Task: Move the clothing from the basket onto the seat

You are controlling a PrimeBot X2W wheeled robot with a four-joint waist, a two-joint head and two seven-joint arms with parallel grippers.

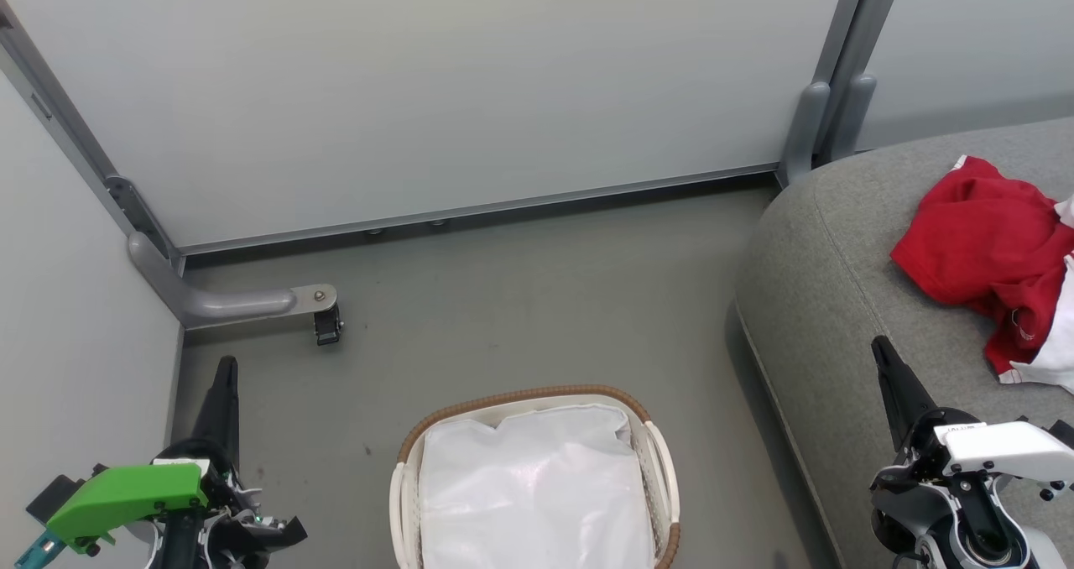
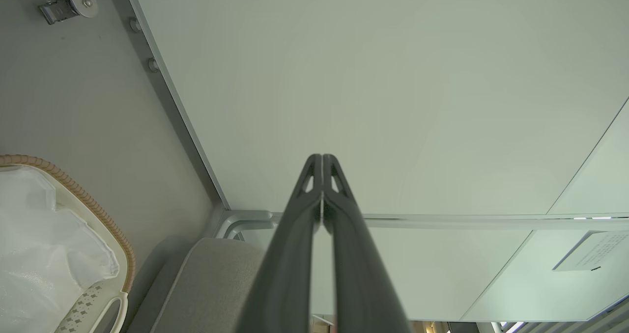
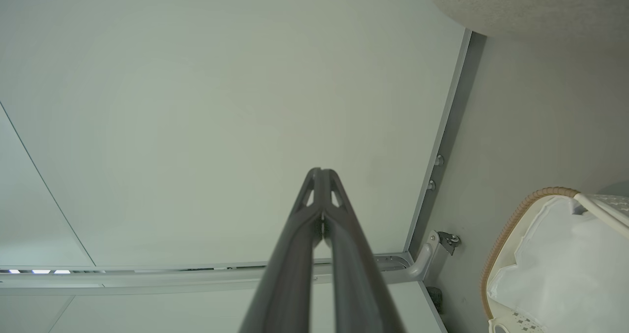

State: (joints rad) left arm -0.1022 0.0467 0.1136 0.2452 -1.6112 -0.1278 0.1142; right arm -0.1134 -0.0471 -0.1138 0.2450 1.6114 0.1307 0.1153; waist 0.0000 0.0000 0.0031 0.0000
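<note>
The red clothing (image 1: pixel 990 250) with white panels lies crumpled on the grey seat (image 1: pixel 822 267) at the right. On the floor at the bottom centre stands the basket (image 1: pixel 537 401), cream with a brown woven rim, holding just its white liner (image 1: pixel 533 485). My left gripper (image 1: pixel 225 369) is shut and empty at the lower left, left of the basket. My right gripper (image 1: pixel 881 349) is shut and empty over the seat's front edge, below and left of the clothing. Both wrist views show fingertips pressed together: left gripper (image 2: pixel 322 157), right gripper (image 3: pixel 320 171). The basket (image 2: pixel 105 225) and basket (image 3: pixel 511 220) appear at the view edges.
Pale partition panels (image 1: pixel 436 82) close off the back and left. A grey metal foot with a black caster (image 1: pixel 325 326) juts onto the floor at the left. Grey posts (image 1: pixel 826 116) stand at the seat's back corner. Open grey floor (image 1: pixel 537 300) lies between panel, basket and seat.
</note>
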